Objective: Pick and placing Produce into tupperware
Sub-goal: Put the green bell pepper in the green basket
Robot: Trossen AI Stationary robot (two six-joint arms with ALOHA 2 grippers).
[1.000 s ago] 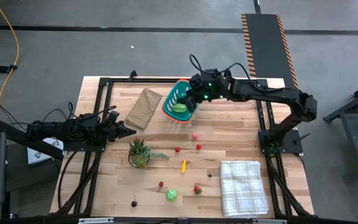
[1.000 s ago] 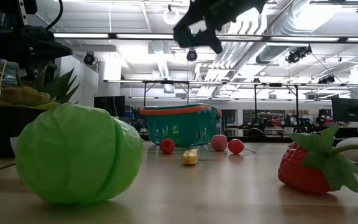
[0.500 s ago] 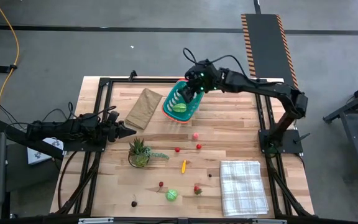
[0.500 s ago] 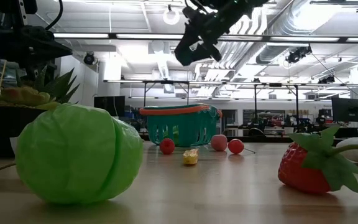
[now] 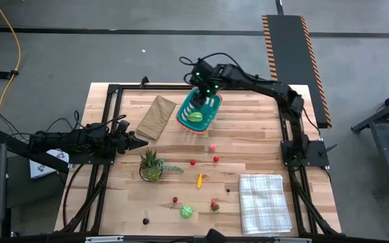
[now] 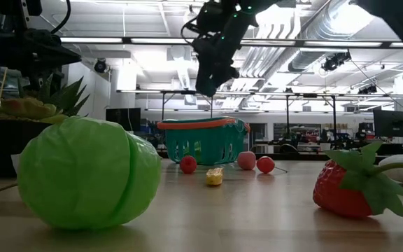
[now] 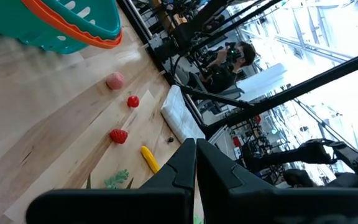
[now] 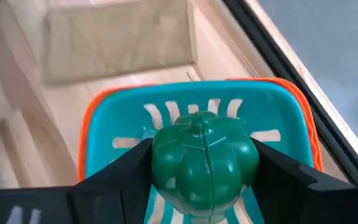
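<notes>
1. Your right gripper [image 5: 204, 89] hangs in the air over the far end of the tupperware [image 5: 211, 119]; its fingers [image 8: 123, 171] are clamped on a dark green pepper-like piece [image 8: 204, 162], one finger on each side of it; in the low view the gripper [image 6: 207, 89] sits well above the tupperware's orange rim [image 6: 200, 124].
2. Your tupperware stands at the far middle of the table [image 5: 262, 142], just beside the flat brown paper bag [image 5: 155, 116]; a light green piece [image 5: 194, 116] already lies inside it.
3. Your left gripper [image 5: 140, 142] waits in the air at the table's left edge, near the potted plant [image 5: 151, 165]; its fingers [image 7: 185, 168] are pressed together with nothing between them.
4. The rest of your produce lies loose on the wood: a pink piece [image 5: 212, 146], two small red ones [image 5: 193, 162] [image 5: 216, 159], a yellow-orange piece [image 5: 199, 179], a green cabbage [image 5: 186, 212] and a strawberry [image 5: 215, 205] at the near edge.
5. The checked cloth [image 5: 265, 202] lies at the near right corner, apart from the produce.
</notes>
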